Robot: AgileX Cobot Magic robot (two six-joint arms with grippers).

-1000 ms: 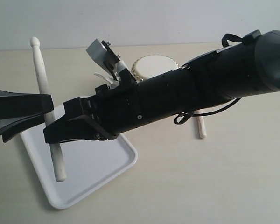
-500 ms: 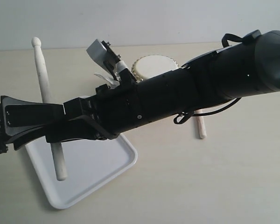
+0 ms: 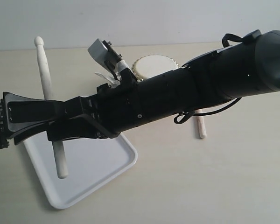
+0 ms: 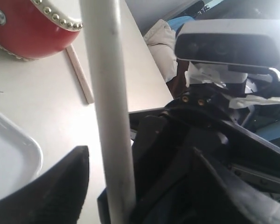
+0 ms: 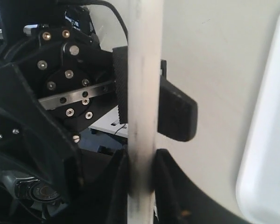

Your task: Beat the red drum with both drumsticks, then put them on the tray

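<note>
Right wrist view: right gripper (image 5: 141,161) is clamping the drumstick (image 5: 142,70); left gripper (image 4: 139,156) is holding its fingers spread wide around it.

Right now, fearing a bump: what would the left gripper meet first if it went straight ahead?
Probably the drumstick between the left fingers, then the right gripper clamped on that stick; depth is unclear.

the tray (image 3: 107,170) was set at lower left of the frame, one drumstick (image 3: 45,80) raised across its left part; the red drum (image 3: 151,65) was placed behind, upper centre, the other drumstick (image 3: 200,126) laid right of centre.
</note>
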